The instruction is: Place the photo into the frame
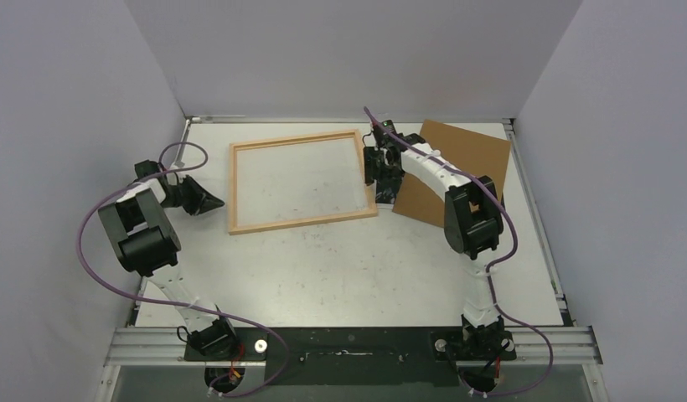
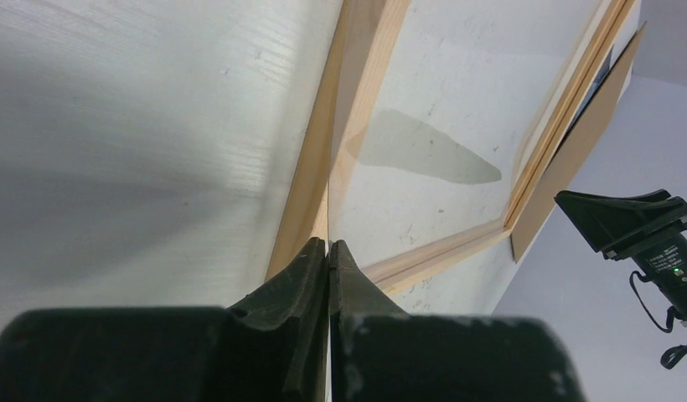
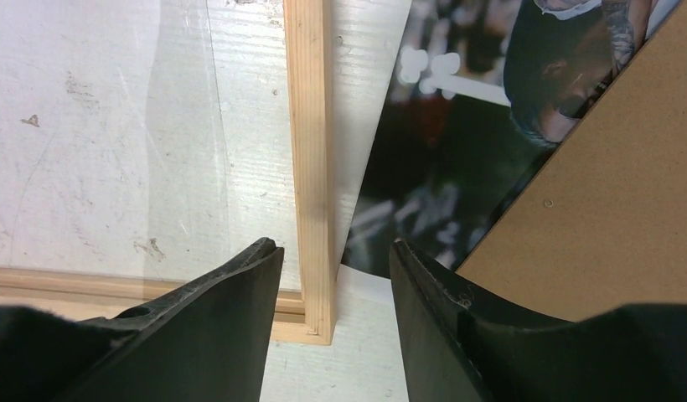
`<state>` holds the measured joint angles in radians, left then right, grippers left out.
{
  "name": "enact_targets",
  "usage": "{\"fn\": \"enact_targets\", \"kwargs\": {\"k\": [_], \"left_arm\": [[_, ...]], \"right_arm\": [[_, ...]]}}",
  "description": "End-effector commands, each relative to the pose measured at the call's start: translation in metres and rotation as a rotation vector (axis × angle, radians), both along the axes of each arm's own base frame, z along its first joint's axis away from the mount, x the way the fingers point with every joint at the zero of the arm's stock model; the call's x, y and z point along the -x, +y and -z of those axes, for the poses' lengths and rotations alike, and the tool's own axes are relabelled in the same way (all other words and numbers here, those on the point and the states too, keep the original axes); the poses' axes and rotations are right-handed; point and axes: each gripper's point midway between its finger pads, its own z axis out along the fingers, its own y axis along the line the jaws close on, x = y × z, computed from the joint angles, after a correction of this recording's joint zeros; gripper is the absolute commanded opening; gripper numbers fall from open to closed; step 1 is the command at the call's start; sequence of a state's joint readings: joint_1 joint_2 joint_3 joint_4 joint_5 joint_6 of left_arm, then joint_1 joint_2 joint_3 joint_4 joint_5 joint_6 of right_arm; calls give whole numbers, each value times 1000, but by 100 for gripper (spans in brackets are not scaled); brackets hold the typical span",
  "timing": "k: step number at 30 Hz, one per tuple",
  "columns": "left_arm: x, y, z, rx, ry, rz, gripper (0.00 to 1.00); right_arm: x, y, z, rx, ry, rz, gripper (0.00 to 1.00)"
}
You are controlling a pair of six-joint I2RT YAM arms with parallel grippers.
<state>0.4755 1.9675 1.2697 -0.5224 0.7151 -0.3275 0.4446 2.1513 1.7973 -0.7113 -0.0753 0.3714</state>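
Observation:
The light-wood frame (image 1: 297, 139) lies flat mid-table, and its left rail (image 2: 319, 159) runs up from my left gripper. My left gripper (image 1: 222, 203) (image 2: 329, 244) is shut, its tips at the outer side of that rail near the near-left corner. A thin line runs on from between the tips, and I cannot tell whether anything is pinched. My right gripper (image 1: 380, 186) (image 3: 336, 247) is open and straddles the frame's right rail (image 3: 311, 142) near its near-right corner, with gaps on both sides. The photo (image 3: 457, 151) lies just right of that rail, partly hidden under a brown board.
The brown backing board (image 1: 462, 163) (image 3: 608, 193) lies tilted at the back right, overlapping the photo. Reflections suggest a clear pane inside the frame. White walls enclose the table on the left, back and right. The arm bases sit on the metal rail (image 1: 357, 343) at the near edge.

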Motion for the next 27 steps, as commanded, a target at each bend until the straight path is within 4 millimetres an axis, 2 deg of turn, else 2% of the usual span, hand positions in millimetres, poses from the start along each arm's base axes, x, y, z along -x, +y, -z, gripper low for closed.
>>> {"fn": "enact_targets", "kwargs": {"k": [1,5,10,14,16,18,20,23,27], "left_arm": [[-13,3,-49,-8,-112,34,0],[-16,3,-90,-20,-156,25,0],[-18,-3,-156,-19,-261,3,0],[-10,-10,-197,-6,-318,-21,0],[-4,-13,-211,-10,-331,-37,0],[2,-15,-224,-17,-342,-68,0],[6,-15,-235,-25,-338,-114,0],[13,-16,-249,-13,-335,-180,0],[23,-16,-269,-12,-343,-264,0]], "right_arm": [[-7,-1,-44,-77,-83,32,51],[-8,3,-61,-185,-94,71,52],[-12,7,-80,-431,-89,192,56],[-7,29,-101,-604,-115,207,64],[0,48,-126,-673,-178,133,67],[13,70,-152,-672,-285,5,70],[30,89,-175,-595,-410,-141,71],[57,113,-199,-442,-593,-313,71],[99,154,-220,-316,-824,-517,72]]}}
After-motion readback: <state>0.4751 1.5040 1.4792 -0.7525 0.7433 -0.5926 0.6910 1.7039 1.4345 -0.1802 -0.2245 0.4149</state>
